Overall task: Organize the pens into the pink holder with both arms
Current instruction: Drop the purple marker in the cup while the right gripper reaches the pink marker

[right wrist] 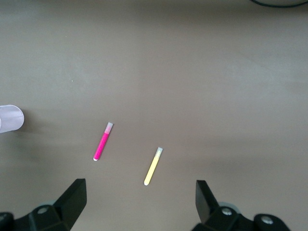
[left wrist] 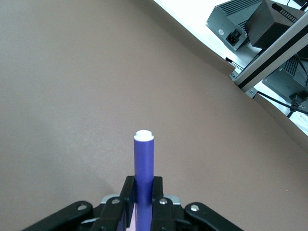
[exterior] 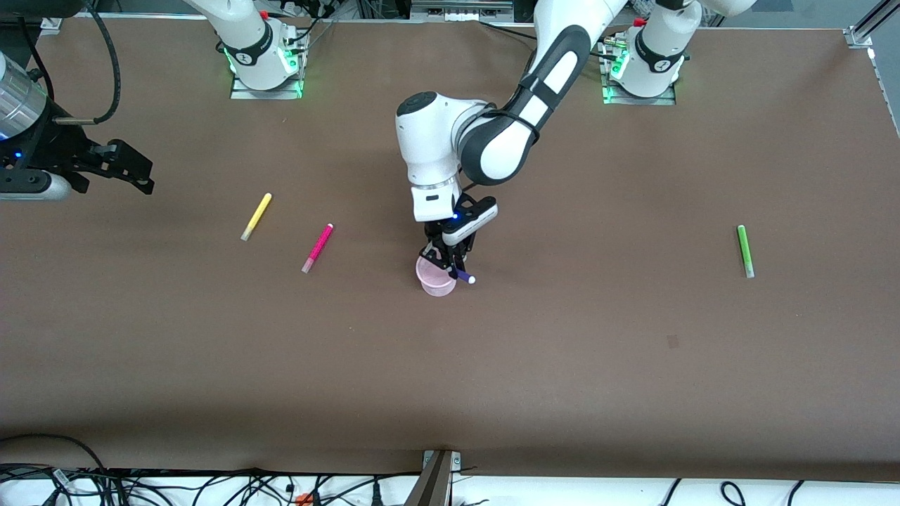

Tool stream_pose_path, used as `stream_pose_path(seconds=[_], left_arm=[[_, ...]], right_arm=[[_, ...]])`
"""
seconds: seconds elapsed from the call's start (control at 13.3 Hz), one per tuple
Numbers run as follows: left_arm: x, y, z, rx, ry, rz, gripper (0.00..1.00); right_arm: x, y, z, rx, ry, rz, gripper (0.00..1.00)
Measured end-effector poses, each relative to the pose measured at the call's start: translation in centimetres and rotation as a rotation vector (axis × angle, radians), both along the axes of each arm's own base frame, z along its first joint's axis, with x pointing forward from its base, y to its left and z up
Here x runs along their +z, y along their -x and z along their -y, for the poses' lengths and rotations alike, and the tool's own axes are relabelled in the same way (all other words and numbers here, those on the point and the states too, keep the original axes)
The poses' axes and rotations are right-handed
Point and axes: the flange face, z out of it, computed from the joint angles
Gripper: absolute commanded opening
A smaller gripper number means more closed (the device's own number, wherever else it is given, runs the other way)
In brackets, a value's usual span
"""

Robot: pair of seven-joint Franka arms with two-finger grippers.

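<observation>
Pink holder (exterior: 436,278): upright at mid-table, nearest the front camera of all items. Brown table (exterior: 562,365) carries everything.
Left pincer (exterior: 447,262): directly over the holder, clamped on the purple pen (exterior: 463,275), whose white end juts out past the holder's rim.
Green pen (exterior: 744,251): lying flat toward the left arm's end, well apart from the holder.
Magenta pen (exterior: 317,248) and yellow pen (exterior: 256,216): lying flat toward the right arm's end, yellow farther from the front camera.
Right pincer (exterior: 133,169): fingers spread apart, waiting over the table's right-arm end.
</observation>
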Motion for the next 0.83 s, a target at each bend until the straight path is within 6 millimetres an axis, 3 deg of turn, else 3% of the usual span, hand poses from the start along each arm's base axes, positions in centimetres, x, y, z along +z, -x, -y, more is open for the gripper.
stream_pose_path(seconds=[0.23, 0.38, 0.6, 0.75, 0.83], left_arm=[[-0.8, 0.1, 0.4, -0.006, -0.020, 0.014, 0.00], [-1.3, 0.2, 0.5, -0.009, -0.035, 0.021, 0.00], [-1.8, 0.1, 0.5, -0.010, -0.050, 0.031, 0.00], [-1.9, 0.4, 0.7, -0.015, -0.053, 0.032, 0.04], [-1.9, 0.4, 0.8, -0.016, -0.054, 0.033, 0.14]], right_arm=[[-1.5, -0.7, -0.1, 0.001, 0.004, -0.020, 1.00], [-5.5, -2.8, -0.5, 0.002, 0.015, -0.057, 1.00], [-13.1, -5.5, -0.6, -0.011, 0.009, -0.159, 1.00], [-17.2, -6.5, -0.7, -0.010, 0.008, -0.219, 1.00], [-18.3, -6.5, -0.9, -0.008, 0.007, -0.242, 1.00]])
